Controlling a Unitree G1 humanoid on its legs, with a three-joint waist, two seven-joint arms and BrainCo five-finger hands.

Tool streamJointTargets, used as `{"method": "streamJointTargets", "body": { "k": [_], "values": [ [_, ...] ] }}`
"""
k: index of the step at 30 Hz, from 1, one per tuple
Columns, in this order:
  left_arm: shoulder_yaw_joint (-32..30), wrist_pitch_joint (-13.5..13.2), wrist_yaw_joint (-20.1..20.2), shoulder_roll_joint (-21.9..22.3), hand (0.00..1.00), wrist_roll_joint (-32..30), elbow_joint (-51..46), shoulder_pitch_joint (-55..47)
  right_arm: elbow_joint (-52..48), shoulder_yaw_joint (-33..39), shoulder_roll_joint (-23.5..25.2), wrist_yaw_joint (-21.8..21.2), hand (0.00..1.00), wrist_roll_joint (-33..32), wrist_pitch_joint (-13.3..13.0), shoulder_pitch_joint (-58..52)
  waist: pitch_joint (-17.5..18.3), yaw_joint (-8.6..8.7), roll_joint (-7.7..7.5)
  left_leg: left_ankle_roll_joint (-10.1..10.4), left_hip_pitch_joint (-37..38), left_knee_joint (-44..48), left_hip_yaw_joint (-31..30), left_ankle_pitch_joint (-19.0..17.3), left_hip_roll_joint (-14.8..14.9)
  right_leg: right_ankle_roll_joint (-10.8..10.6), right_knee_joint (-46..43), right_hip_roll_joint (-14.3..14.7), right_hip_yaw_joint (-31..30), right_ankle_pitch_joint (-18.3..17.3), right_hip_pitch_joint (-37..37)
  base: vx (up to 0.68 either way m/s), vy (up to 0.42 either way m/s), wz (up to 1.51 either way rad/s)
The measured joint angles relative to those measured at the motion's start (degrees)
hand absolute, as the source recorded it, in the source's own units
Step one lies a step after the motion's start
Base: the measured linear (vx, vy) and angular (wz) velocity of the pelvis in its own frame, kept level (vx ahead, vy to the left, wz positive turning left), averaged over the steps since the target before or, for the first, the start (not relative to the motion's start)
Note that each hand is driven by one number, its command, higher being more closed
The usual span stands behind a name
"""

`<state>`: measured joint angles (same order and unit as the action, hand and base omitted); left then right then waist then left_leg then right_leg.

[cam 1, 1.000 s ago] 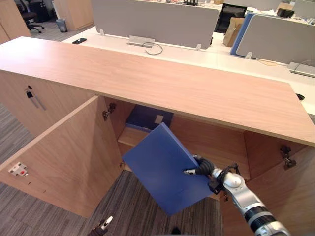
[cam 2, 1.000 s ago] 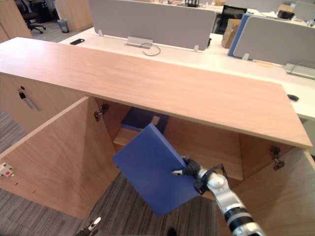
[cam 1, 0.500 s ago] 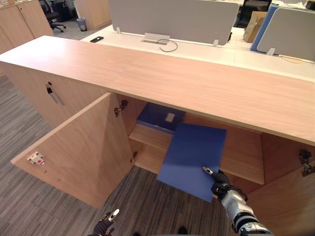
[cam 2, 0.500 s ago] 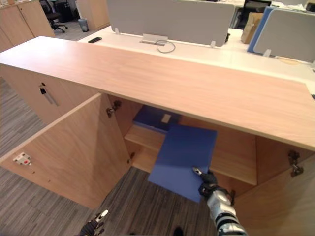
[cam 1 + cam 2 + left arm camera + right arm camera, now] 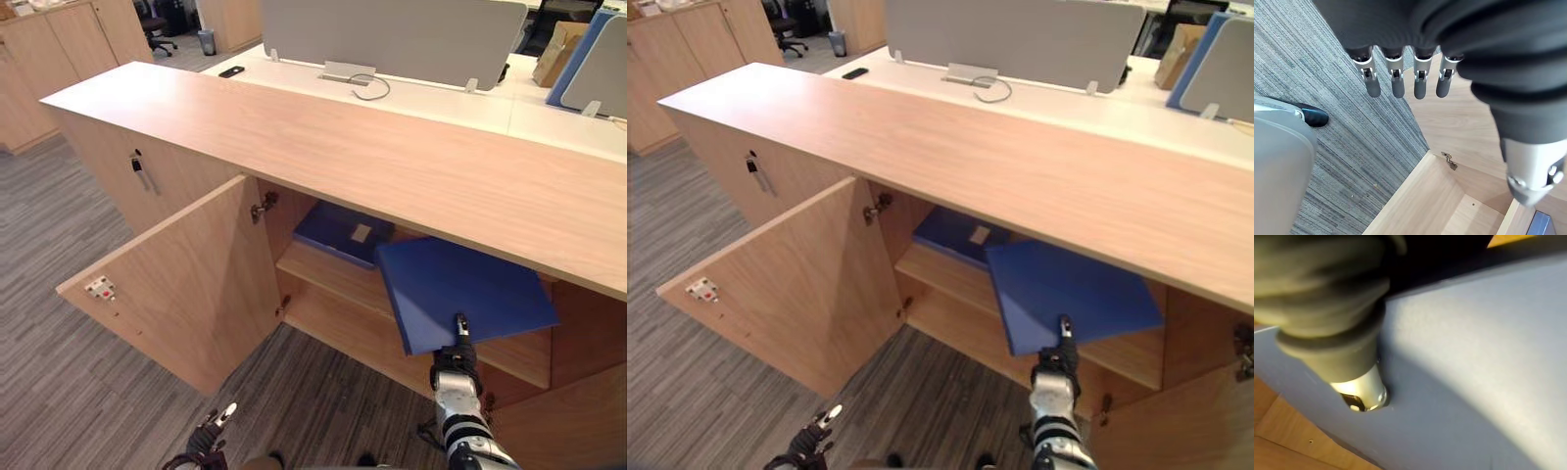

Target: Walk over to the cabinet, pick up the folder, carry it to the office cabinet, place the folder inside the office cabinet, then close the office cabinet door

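Pinching blue folder (image 5: pixel 465 289) at its near edge with right hand (image 5: pixel 454 358), thumb on top; far half inside open office cabinet (image 5: pixel 392 157), above shelf (image 5: pixel 333 279). Low over carpet (image 5: pixel 59 225), left hand (image 5: pixel 1405 78) with fingers straight.

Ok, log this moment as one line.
step: placing | folder: partly inside cabinet at shelf level, held by right hand | left hand: open, low | door: open

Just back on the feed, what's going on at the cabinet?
The right hand pinches the near edge of the blue folder, which sits partway inside the open office cabinet, over its shelf, beside a second blue folder lying there. The cabinet door is open. The left hand hangs low over the carpet, fingers relaxed, holding nothing.
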<state>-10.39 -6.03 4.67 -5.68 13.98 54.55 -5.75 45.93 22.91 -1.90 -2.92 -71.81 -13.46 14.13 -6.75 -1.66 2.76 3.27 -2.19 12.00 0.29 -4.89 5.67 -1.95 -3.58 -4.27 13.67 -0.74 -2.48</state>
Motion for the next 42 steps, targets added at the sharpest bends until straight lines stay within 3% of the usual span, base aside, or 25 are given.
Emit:
{"method": "streamJointTargets", "body": {
  "k": [4, 10, 15, 18, 19, 22, 25, 27, 29, 32, 42],
  "values": [
    [0.12, 0.07, -0.59, 1.02, 0.00, -0.06, -0.03, 1.53, -3.34, 0.80, 0.50, 1.14, 1.00, -1.53, -1.54, 0.36, -1.43, -0.57, 0.78, 0.26, -1.58, 0.12, -0.08, 0.25, -0.09, 0.00, -2.61, -0.44, -0.27, -1.34, 2.64, -0.02, 0.007, -0.01],
    [0.38, 0.34, -1.89, 1.51, 0.00, -0.23, -0.07, 2.10, -3.63, 0.38, 1.46, 2.57, 1.00, -3.57, -1.82, 1.36, -2.55, -1.91, 2.36, -0.09, 0.39, -2.23, 4.95, -0.13, 0.02, -0.05, -5.27, -0.48, -5.45, -1.76, 5.88, 0.02, 0.043, -0.42],
    [1.40, 0.44, -1.96, 1.62, 0.00, -0.20, -0.08, 1.22, -3.62, -2.93, 1.59, 3.08, 1.00, -3.46, -1.22, 1.91, -2.86, -2.51, 2.20, -0.55, 2.33, -0.58, 12.71, -3.60, -0.44, -0.59, -16.65, -0.91, -12.61, -6.88, 13.25, 0.09, 0.054, -0.74],
    [1.49, 0.45, -2.09, 1.52, 0.00, 0.55, -0.15, 1.09, -3.45, -6.20, 1.89, 3.17, 1.00, -3.48, -0.39, 3.54, -4.49, -2.33, 2.24, -0.60, 4.07, 1.46, 16.43, -5.59, 0.30, -0.60, -24.85, -1.56, -9.41, -7.13, 17.06, 0.06, 0.010, -0.79],
    [2.41, 0.45, -2.11, 1.49, 0.00, 1.41, -0.17, 1.04, -3.45, -7.35, 2.00, 3.17, 1.00, -3.46, -0.09, 4.18, -5.48, -2.29, 2.21, -0.67, 5.62, 2.32, 18.02, -6.57, 0.46, -0.26, -28.21, -2.84, -5.29, -7.30, 17.72, 0.04, -0.007, -0.60],
    [2.90, 0.51, -2.11, 1.43, 0.00, 1.89, -0.15, 0.55, -3.46, -10.68, 2.08, 3.16, 1.00, -3.48, 0.24, 5.27, -5.98, -1.95, 2.21, -0.57, 5.66, 6.10, 19.79, -9.55, 1.19, 1.33, -29.56, -3.53, -2.45, -8.30, 17.97, -0.01, 0.001, -0.40],
    [2.88, 0.51, -2.11, 1.13, 0.00, 1.94, -1.19, 1.22, -3.50, -11.23, 2.10, 3.20, 1.00, -3.57, 0.34, 8.76, -8.37, -1.02, 2.23, -0.89, 0.43, 13.45, 19.74, -12.26, 3.01, 1.42, -29.04, -2.99, -2.49, -8.36, 19.81, -0.13, 0.026, -0.11],
    [2.34, 0.48, -2.38, 0.63, 0.00, 2.31, -1.23, 2.50, -4.72, -11.30, 2.20, 3.59, 1.00, -3.56, 0.20, 11.05, -10.19, -1.17, 2.31, -1.14, -5.44, 20.55, 19.16, -14.99, 5.12, 2.28, -29.10, -2.07, -2.44, -10.29, 22.17, -0.17, -0.007, -0.03],
    [1.89, 0.47, -3.53, 0.39, 0.00, 3.39, -1.33, 4.33, -7.21, -11.27, 2.90, 4.70, 1.00, -3.71, -1.01, 13.06, -13.31, -1.64, 2.40, -1.10, -11.20, 28.98, 17.41, -17.96, 7.65, 2.70, -34.57, -2.05, -1.02, -12.25, 26.21, -0.17, -0.080, 0.12],
    [1.05, 0.52, -4.47, 0.94, 0.00, 4.63, -2.61, 4.39, -10.79, -11.21, 4.09, 6.01, 1.00, -3.77, -1.85, 13.91, -14.90, -2.13, 2.43, -0.50, -16.58, 36.17, 14.04, -20.41, 9.38, 4.06, -40.94, -2.65, 1.37, -15.58, 29.82, -0.12, -0.117, 0.31],
    [-0.12, 0.58, -5.34, 2.31, 0.00, 5.82, -10.00, 4.36, -20.86, -10.55, 5.98, 8.17, 1.00, -3.76, -4.84, 17.09, -16.06, -3.05, 2.32, 2.39, -28.83, 47.84, 7.44, -22.82, 11.96, 7.50, -53.84, -4.89, 6.63, -22.26, 38.75, -0.03, -0.076, 0.20]
  ]
}}
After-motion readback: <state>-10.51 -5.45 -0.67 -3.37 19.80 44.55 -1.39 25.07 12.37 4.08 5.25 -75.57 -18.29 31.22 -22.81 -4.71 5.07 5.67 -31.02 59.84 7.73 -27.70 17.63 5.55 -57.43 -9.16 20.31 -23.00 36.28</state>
